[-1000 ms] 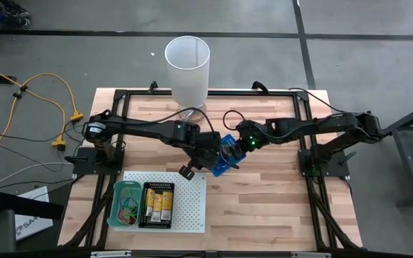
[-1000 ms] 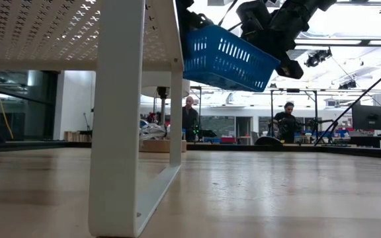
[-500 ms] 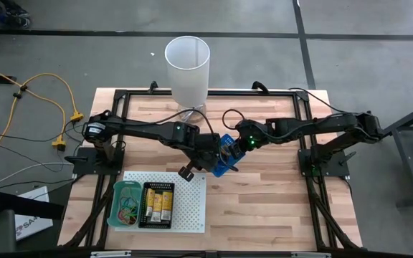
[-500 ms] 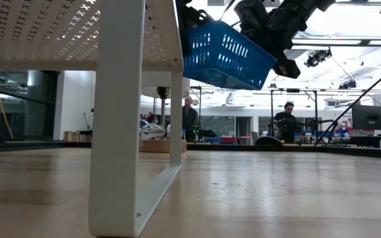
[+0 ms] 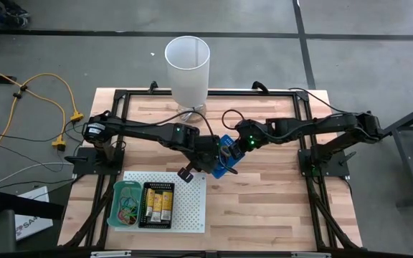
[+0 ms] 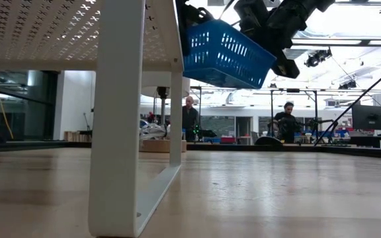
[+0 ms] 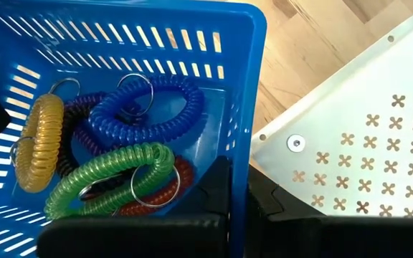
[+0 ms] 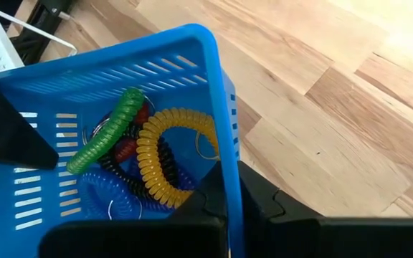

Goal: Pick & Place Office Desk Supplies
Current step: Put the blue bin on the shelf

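Observation:
A blue slotted basket hangs above the middle of the table, held between both grippers. It holds coiled loops: green, blue, yellow, red and dark ones. My left gripper is shut on the basket's wall on the side toward the white perforated board. My right gripper is shut on the opposite wall. In the low view the basket is tilted, high above the table. My left gripper pinches the basket's side wall at its rim, one finger inside the basket and one outside. The basket is lifted clear of the table and tilted. My right gripper pinches the opposite wall at its rim, one finger inside and one outside. The basket hangs clear between the two grippers.
The white perforated board stands on legs at the table's near left and carries a teal tray of small loops and a black tray of yellow packets. A tall white cylinder stands at the far edge. People stand in the room beyond.
Both grippers have carried the blue basket a little upward. It stays tilted and clear of the table.

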Tool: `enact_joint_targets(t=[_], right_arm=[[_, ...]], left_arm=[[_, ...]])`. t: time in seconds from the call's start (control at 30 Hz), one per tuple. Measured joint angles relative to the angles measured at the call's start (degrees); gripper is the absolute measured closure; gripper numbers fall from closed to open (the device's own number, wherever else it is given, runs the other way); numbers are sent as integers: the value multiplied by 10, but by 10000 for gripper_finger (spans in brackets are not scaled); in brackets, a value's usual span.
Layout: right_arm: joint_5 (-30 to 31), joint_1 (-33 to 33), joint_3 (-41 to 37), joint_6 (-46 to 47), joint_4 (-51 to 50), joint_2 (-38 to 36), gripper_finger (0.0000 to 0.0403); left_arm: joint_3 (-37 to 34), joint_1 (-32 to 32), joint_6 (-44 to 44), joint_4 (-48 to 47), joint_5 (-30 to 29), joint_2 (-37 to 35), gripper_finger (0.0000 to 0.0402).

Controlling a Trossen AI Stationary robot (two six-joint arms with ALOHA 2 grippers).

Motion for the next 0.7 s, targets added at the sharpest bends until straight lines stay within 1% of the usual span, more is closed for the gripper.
enact_joint_targets(t=[0.2,0.7], right_arm=[[-10,0,0,0,16,0,399],[-13,0,0,-4,21,0,399]], left_arm=[[0,0,-2,-2,1,0,401],[-1,0,-2,-3,10,0,401]])
